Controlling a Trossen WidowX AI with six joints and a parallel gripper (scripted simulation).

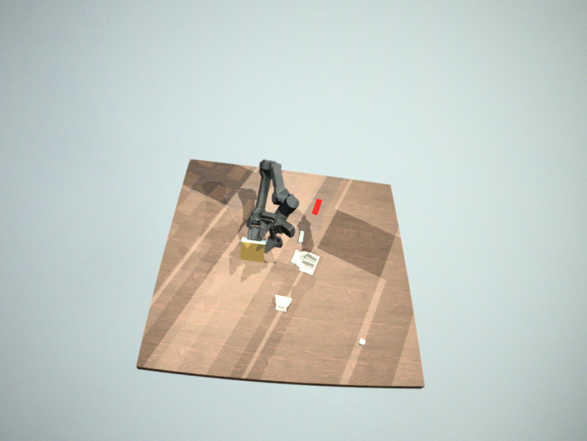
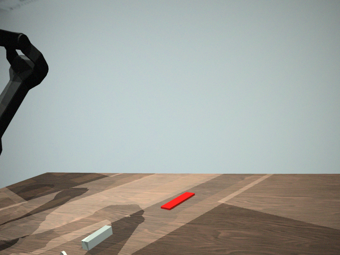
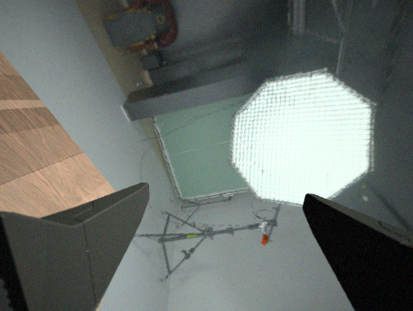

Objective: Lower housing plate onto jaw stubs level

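A white squarish base [image 1: 308, 271] with rounded and slotted parts on top lies right of the arm in the top view. The two jaws seem to be on it, but their pins and stubs are too small to tell. A separate white piece [image 1: 283, 300], wide at the back and narrower in front, stands nearer the front. It may be the housing plate; I cannot tell for sure. My gripper [image 3: 225, 195] is open, its two fingers wide apart with nothing between them in the wrist view. It points up and away from the pieces. The exterior view does not show it.
A pale bar [image 1: 301, 236] [image 2: 97, 238] lies behind the white base. A red strip [image 1: 316, 206] [image 2: 177, 201] lies farther back. A small white cube [image 1: 361, 341] lies at the front right. A yellow block [image 1: 252, 251] stands at the arm's foot, left of the base.
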